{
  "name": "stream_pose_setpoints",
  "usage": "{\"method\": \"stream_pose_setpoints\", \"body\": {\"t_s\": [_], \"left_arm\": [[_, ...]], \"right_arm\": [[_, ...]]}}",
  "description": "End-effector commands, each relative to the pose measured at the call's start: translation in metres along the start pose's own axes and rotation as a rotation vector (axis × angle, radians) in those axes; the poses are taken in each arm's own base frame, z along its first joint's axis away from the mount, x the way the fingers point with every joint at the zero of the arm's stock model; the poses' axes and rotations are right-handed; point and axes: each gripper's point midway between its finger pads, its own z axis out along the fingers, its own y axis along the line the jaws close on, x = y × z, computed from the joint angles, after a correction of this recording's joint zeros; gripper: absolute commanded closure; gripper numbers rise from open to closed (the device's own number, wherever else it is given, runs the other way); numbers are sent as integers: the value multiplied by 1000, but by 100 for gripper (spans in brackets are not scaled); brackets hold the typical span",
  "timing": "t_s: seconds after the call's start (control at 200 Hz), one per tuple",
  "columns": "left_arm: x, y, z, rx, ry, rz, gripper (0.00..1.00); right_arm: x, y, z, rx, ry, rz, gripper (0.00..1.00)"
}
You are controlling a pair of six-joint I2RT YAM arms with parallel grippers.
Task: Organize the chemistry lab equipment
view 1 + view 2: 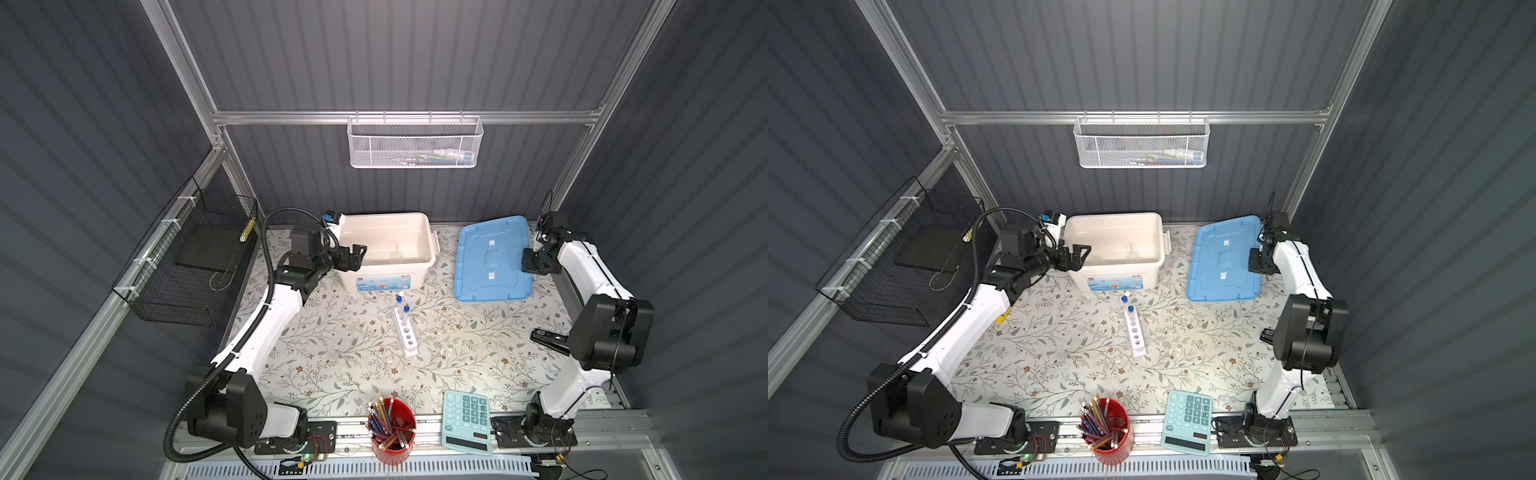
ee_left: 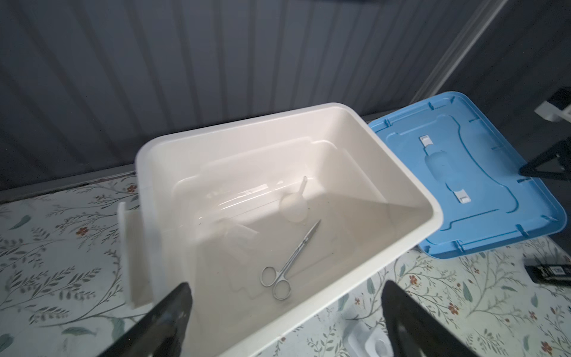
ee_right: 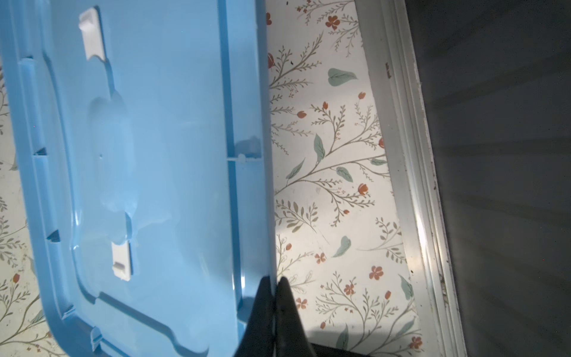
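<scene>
Nearest you, at the front edge of the bench (image 1: 332, 353), a red cup of pencils (image 1: 392, 432) stands just beside a pale teal calculator (image 1: 466, 422), which lies flat. Farther in, near the middle of the bench, you find the narrow white rack (image 1: 407, 338) running front to back. Two blue-capped test tubes (image 1: 406, 312) stand upright in the holes at its far end, and the holes nearer you are open. Just behind the rack sits the white tub (image 1: 384, 215) with no lid on it. Your left wrist view looks down into the tub: thin silver scissors (image 2: 290, 262) lie flat on its floor. A small clear funnel (image 2: 295, 204) rests on its side just beyond their tips. A clear dish (image 2: 238, 235) beside them is faint and hard to make out. Your left hand (image 1: 360, 254) hovers at the tub's left end with its fingers spread wide apart, and nothing is between them. To the right of the tub, the blue lid (image 1: 490, 257) is underside up with its right edge raised off the bench, close to the tub but apart from it. Your right hand (image 3: 274, 281) is at the lid's right edge. Its fingers are pressed together, and the thin rim of the lid runs straight in between their tips, so it looks clamped on that rim. That edge is lifted off the bench. A small black object (image 1: 548, 338) lies on the bench beside your right arm, well apart from the rack.
</scene>
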Motion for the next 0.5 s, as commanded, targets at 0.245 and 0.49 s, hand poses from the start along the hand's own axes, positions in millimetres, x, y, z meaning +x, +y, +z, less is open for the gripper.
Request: {"method": "stream_pose_setpoints", "body": {"t_s": [0.245, 0.49], "left_arm": [[-5, -81, 26, 257, 14, 60, 8], [-5, -133, 42, 462, 29, 45, 7]], "right_arm": [[7, -11, -85, 6, -166, 71, 100], [23, -9, -136, -50, -261, 101, 100]]}}
